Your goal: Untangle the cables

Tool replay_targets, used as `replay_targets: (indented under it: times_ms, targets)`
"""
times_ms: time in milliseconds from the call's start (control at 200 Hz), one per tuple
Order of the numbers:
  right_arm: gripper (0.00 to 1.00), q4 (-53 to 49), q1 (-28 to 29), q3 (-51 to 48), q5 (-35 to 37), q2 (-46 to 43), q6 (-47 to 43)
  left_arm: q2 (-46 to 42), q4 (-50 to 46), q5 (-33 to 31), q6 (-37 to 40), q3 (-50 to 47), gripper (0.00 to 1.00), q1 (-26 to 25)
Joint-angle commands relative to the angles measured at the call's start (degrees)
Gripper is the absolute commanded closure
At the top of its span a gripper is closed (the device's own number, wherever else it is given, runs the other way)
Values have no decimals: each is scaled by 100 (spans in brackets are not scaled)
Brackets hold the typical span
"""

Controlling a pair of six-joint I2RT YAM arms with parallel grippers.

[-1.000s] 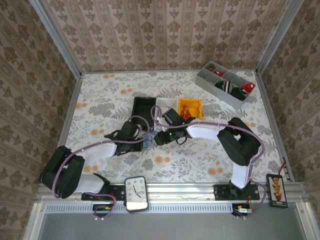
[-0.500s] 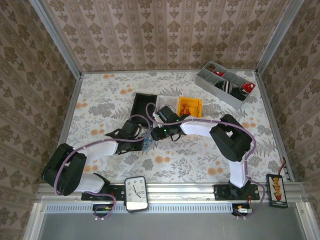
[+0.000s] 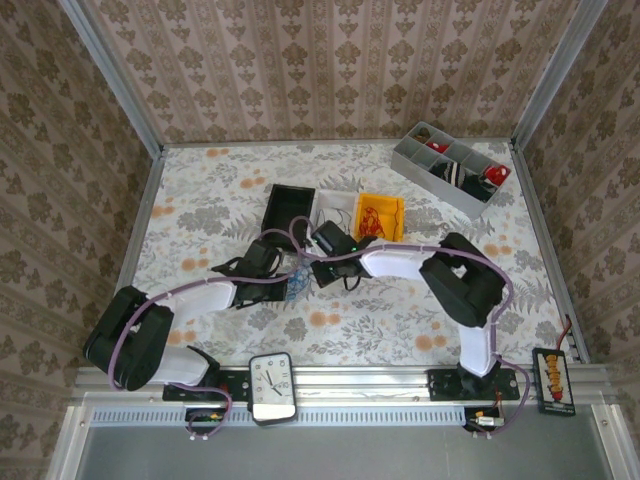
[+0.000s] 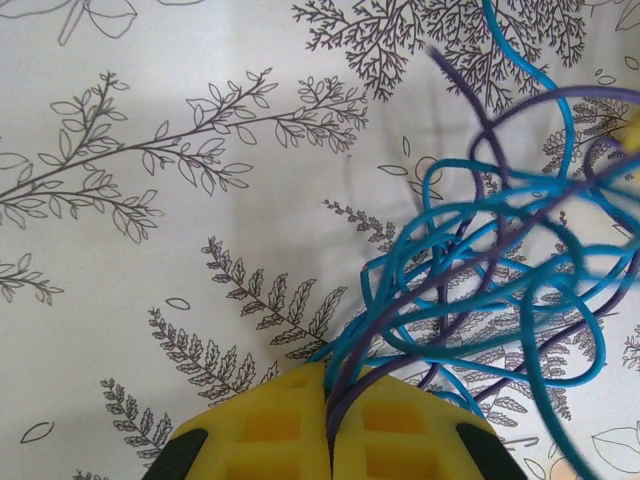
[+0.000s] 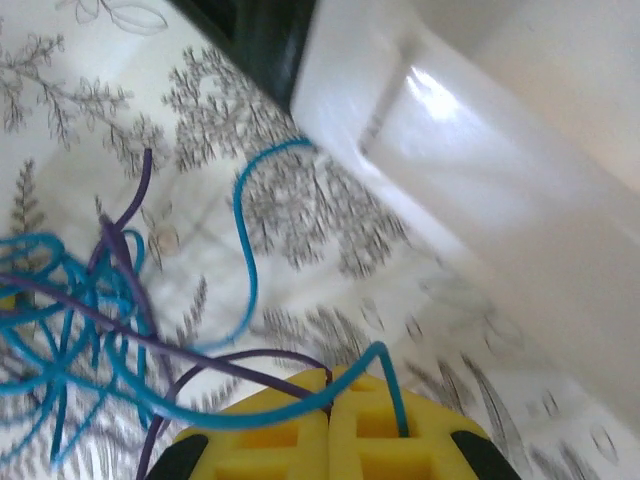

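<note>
The cables [image 3: 297,284] lie as a small blue and dark clump on the flowered table between my two grippers. In the left wrist view, the left gripper [image 4: 328,388] is shut, its yellow pads pinching blue [image 4: 470,262] and dark [image 4: 455,88] strands that fan out into loose loops to the right. The right gripper [image 5: 328,385] is shut on a dark strand [image 5: 146,175]. A blue strand [image 5: 240,230] drapes over its right pad. From above, the left gripper [image 3: 283,268] and right gripper [image 3: 312,270] sit close together at the clump.
Behind the clump stand a black tray [image 3: 290,208], a white tray [image 3: 330,205] and a yellow tray [image 3: 381,216]. The white tray's wall [image 5: 480,170] is close to the right gripper. A grey compartment box [image 3: 450,168] sits far right, and a clock [image 3: 272,385] is at the near edge.
The right arm has shifted slightly at the clump and its gripper has shut on a dark strand. The left gripper has stayed shut in place.
</note>
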Motion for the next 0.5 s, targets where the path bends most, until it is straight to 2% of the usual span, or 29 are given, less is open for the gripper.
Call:
replay_targets:
  times_ms: [0,200,235,315,495]
  targets:
    - [99,-48,-146,-458,585,-856,244,90,-123,-168,-128,9,100,-9]
    - [100,-227,-382,-1128,2154,-2449,640,278,-96,-107,-87,69,100,18]
    - [100,-321,-480,-1188,2370,-2662,756,313,-88,-120,-86,79,94,10]
    - [100,-414,-772,-1353,2617,-3165,995,391,-43,-151,-96,88,88,13]
    - [100,-350,-1389,-1599,2707,-3963,1221,543,41,-220,-130,89,86,18]
